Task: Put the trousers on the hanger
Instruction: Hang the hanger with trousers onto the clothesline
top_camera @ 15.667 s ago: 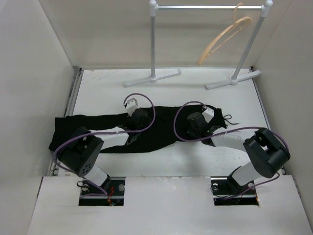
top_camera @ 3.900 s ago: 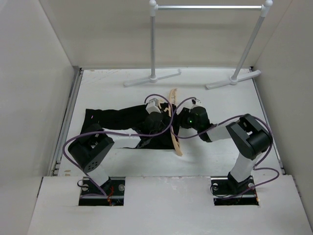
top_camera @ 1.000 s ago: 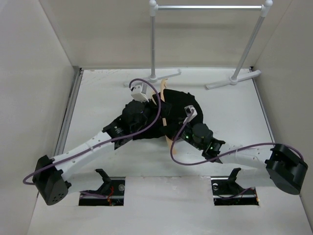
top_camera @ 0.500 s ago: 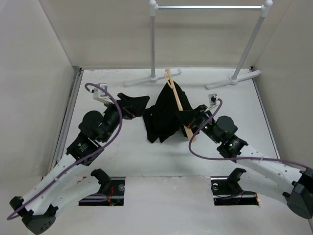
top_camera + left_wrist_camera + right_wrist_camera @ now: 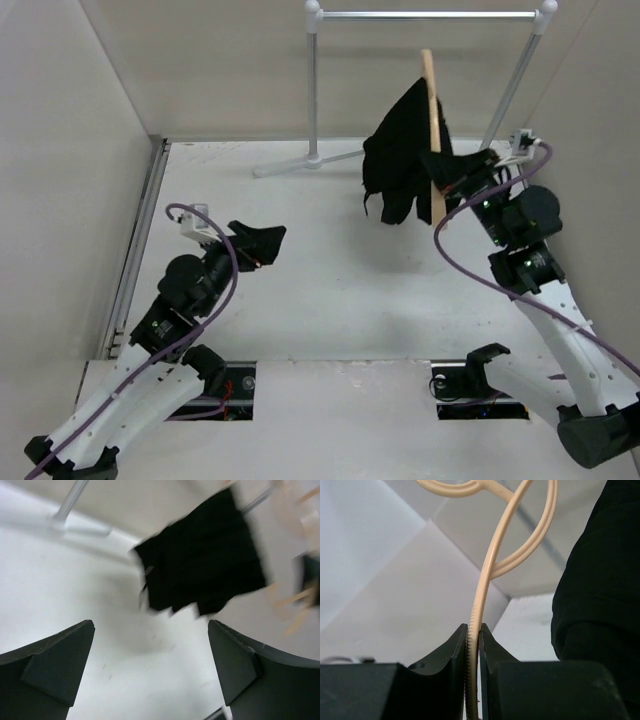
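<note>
**A:** Where are the trousers (image 5: 400,165) right now?

**B:** Off the table (image 5: 330,290) altogether. They hang in a bunched black fold over the wooden hanger (image 5: 431,100), which is held in the air above the table's far right corner, near the garment rail (image 5: 425,14) but below its bar.

**A:** And what's carrying the hanger?

**B:** The right pincer (image 5: 474,632). Its two fingers are clenched on the thin tan edge of the hanger, with the hook looping away above them in the wrist view. I'd say it grips bare wood so the cloth isn't pinched and can slide down to settle.

**A:** So the cloth isn't in the grip?

**B:** No. From the right wrist the black fabric fills the side of the view, just beside the fingers and not between them. I can't tell whether it brushes the pincer's body. From above, the trousers hang on the hanger's left side and the pincer reaches in from the right.

**A:** Why is the hanger stood on end like that?

**B:** My guess is that gravity keeps the fold draped over it. It looks lopsided, though, so a tilt could shed it.

**A:** And the left pincer (image 5: 151,640)?

**B:** Released, spread wide and holding nothing. It sits over the table's left half, well apart from the trousers and facing them.
</note>
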